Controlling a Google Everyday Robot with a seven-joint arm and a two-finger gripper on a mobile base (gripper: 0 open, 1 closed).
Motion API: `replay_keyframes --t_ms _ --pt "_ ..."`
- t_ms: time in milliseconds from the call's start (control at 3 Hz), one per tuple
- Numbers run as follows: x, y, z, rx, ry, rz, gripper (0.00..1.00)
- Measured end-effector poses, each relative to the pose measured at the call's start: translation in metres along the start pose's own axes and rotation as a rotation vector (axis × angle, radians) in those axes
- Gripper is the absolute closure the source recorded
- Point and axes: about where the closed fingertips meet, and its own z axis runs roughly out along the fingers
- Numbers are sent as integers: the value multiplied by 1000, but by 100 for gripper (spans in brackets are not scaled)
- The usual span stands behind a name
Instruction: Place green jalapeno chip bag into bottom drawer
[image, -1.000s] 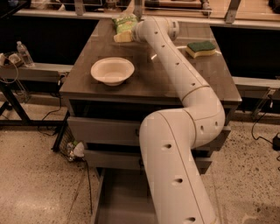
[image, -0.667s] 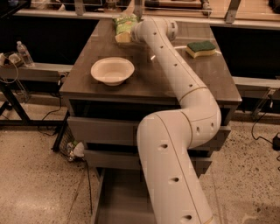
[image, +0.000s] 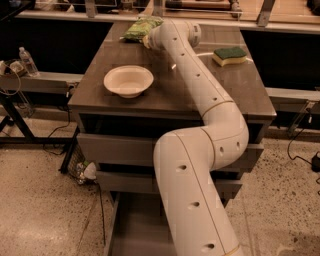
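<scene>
The green jalapeno chip bag (image: 140, 28) lies at the far left corner of the brown cabinet top (image: 165, 85). My white arm reaches across the top, and the gripper (image: 148, 40) is at the bag's right edge, mostly hidden behind the wrist. The bottom drawer (image: 136, 231) is pulled out below the cabinet front, its grey floor showing left of my arm.
A cream bowl (image: 128, 80) sits on the left of the cabinet top. A green-and-yellow sponge (image: 229, 55) lies at the right rear. Two upper drawers (image: 112, 149) are shut. A water bottle (image: 28, 61) stands on a shelf at the left.
The arm has shifted slightly; the gripper stays by the chip bag. The bag has shifted slightly left; the bowl and sponge have not moved.
</scene>
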Motion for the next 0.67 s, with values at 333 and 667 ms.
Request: replay_keyframes --t_ms 333,667 --pt "-11 -1 -8 1 -12 -12 96" --pt "-45 -4 -26 11 -71 -44 100"
